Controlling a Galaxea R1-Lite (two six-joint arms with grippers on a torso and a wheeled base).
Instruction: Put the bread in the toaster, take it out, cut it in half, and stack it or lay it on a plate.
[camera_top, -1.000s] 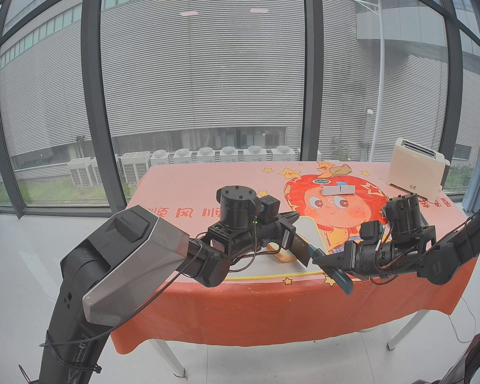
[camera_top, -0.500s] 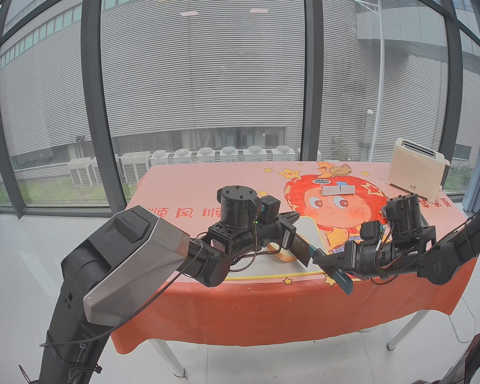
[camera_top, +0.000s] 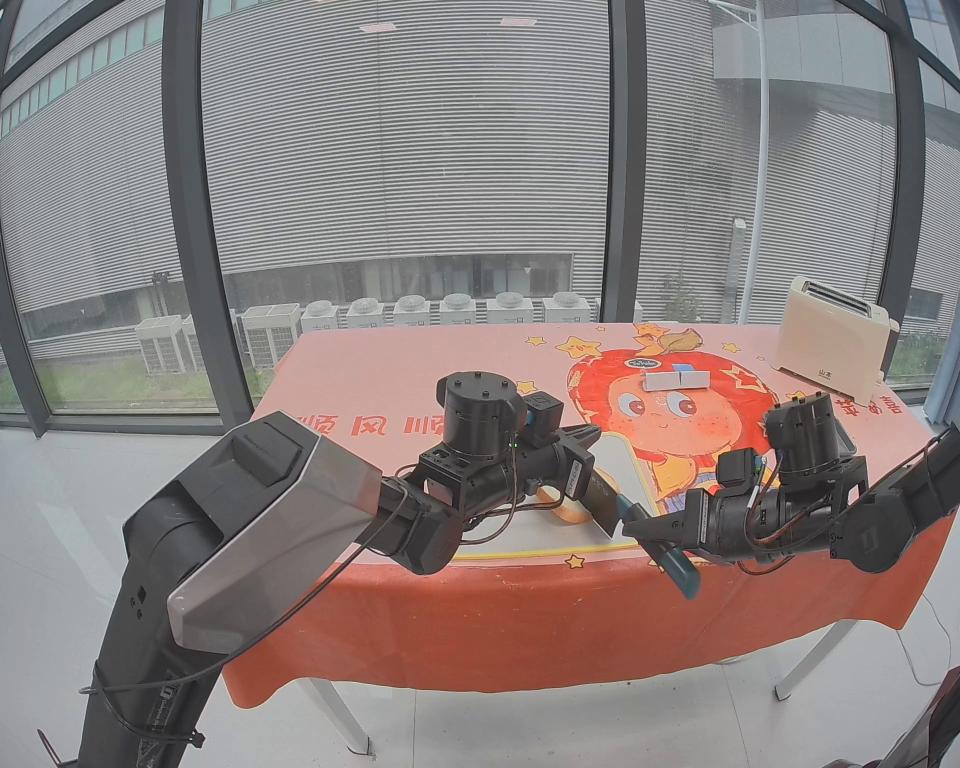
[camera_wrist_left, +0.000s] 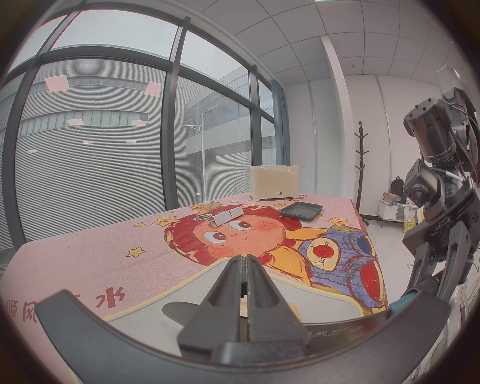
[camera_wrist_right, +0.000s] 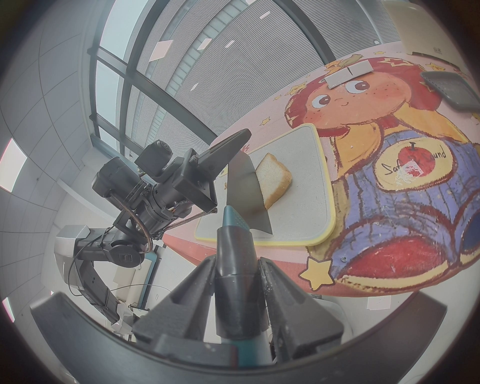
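Note:
A slice of bread (camera_wrist_right: 272, 177) lies on the grey, yellow-rimmed cutting board (camera_wrist_right: 307, 210) near the table's front edge; in the head view the bread (camera_top: 572, 512) peeks out under the arms. My right gripper (camera_wrist_right: 237, 262) is shut on the teal handle of a knife (camera_top: 668, 556). Its blade (camera_wrist_right: 247, 197) stands on edge just in front of the bread. My left gripper (camera_top: 594, 434) is shut and empty, hovering above the board beside the bread; its fingers (camera_wrist_left: 244, 270) are pressed together. The cream toaster (camera_top: 835, 335) stands at the far right.
A dark plate (camera_wrist_left: 301, 210) sits on the orange cartoon tablecloth (camera_top: 400, 390) between the board and the toaster (camera_wrist_left: 274, 182). A small white and blue card (camera_top: 677, 379) lies mid-table. The table's front edge is right under both grippers.
My right arm has shifted slightly left and down with the knife. The left arm and the bread have stayed put.

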